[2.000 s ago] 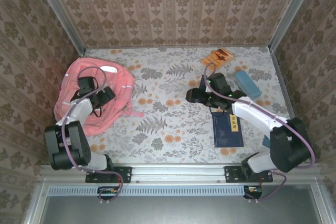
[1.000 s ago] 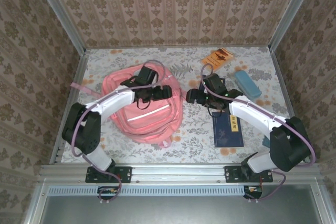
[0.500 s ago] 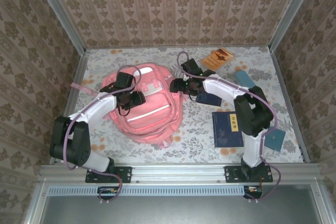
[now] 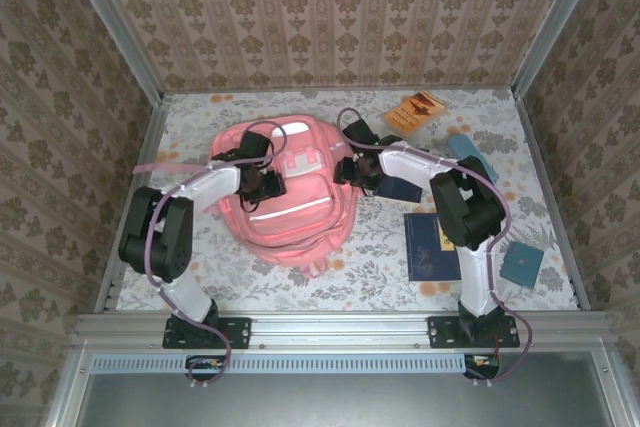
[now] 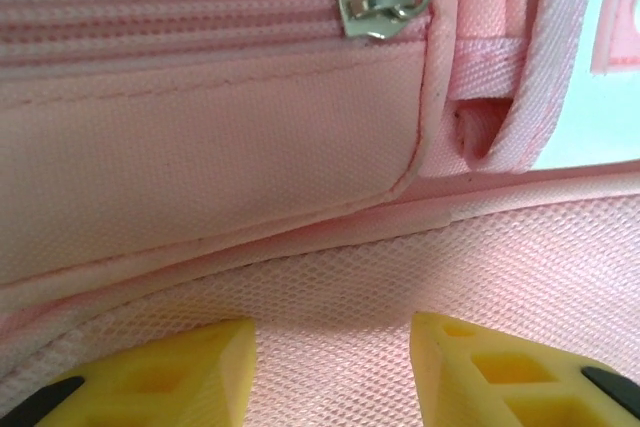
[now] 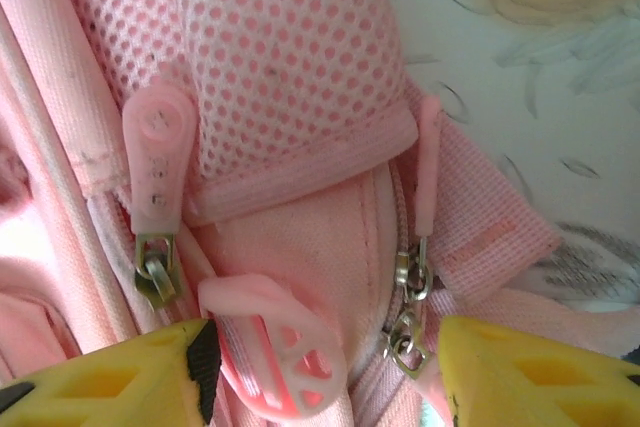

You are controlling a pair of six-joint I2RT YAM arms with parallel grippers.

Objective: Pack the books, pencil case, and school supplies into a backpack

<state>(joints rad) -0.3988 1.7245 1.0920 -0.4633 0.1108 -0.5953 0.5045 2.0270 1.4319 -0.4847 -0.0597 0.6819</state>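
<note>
Left gripper sits on the backpack front, fingertips part-way apart against the pink fabric; pinching or not, cannot tell. Backpack lies centre-left on the table. Right gripper is at its right flank, released, jaws straddling a pink zip pull. Navy book lies right of centre. Orange booklet is by the far edge. Pencil case lies toward the right edge.

My desk wears a pale cloth printed with ferns and orange flowers. On it the pink backpack lies left of centre. At the far right lies the orange booklet, with the light blue pencil case near it. One navy book lies just beside the backpack, another navy book nearer me, and a small teal square to its right.
</note>
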